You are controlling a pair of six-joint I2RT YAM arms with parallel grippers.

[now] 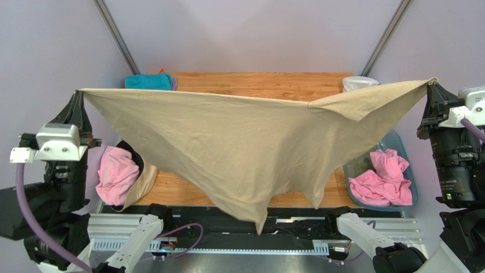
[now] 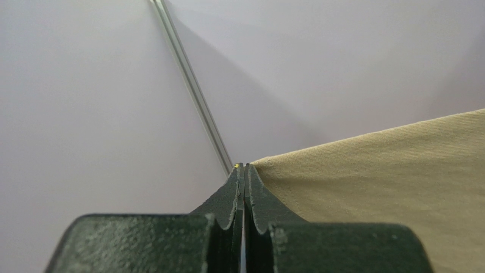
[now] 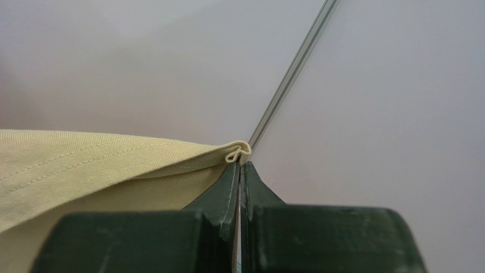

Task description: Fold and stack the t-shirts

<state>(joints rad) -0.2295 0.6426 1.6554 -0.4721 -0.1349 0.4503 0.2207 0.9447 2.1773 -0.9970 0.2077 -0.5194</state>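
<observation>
L tool (image 2: 243,168) clamped tight on tan t-shirt (image 1: 227,142) corner. R tool (image 3: 241,164) pinched shut on bunched hem opposite. Shirt hangs spread 9 to 3 o'clock above counter (image 1: 256,82), prob. to open it flat for folding. Pink t-shirt (image 1: 116,173) at 8, tub (image 1: 398,142) at 4, teal t-shirt (image 1: 148,81) at 11. No legible writing.

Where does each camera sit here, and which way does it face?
Top external: above and behind the robot, looking down on the wooden table; the left claw and right claw show, stretching the tan t-shirt between them.
Left wrist: on the left wrist, looking past that shut claw at the wall.
Right wrist: mirrored, on the right wrist.
Shared: all three see the tan t-shirt.
</observation>
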